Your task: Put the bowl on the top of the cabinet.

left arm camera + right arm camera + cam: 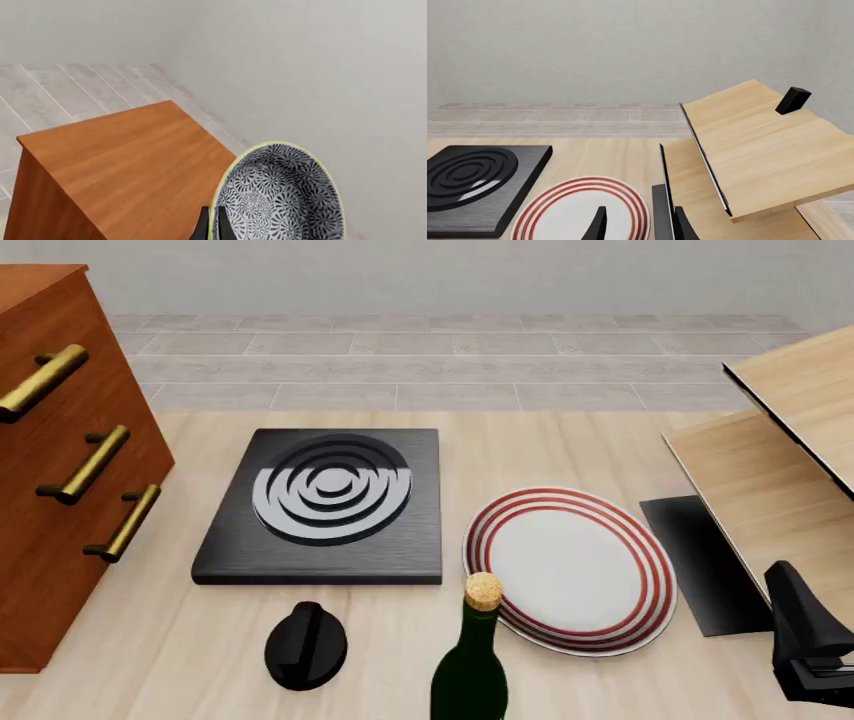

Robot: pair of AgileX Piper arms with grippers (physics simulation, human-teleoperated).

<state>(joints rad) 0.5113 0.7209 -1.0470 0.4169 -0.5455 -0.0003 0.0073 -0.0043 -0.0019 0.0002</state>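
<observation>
Pale grey wall and tiled floor lie beyond the light-wood worktop (400,660). In the left wrist view the left gripper (211,227) is clenched on the thin yellowish rim of the bowl (280,195), one finger either side of the wall, so the bowl hangs tilted with its patterned inside toward the camera. It is held aloft, above and just off the far edge of the cabinet (127,165) top, which lies bare below; that height looks chosen to clear the edge before lowering. From the front, neither bowl nor left gripper shows; the cabinet stands at the worktop's left edge.

The right gripper (637,220) hangs idle near the worktop's right edge, to the right of the red-ringed plate (574,570), jaws released and holding nothing, presumably parked out of the way.
</observation>
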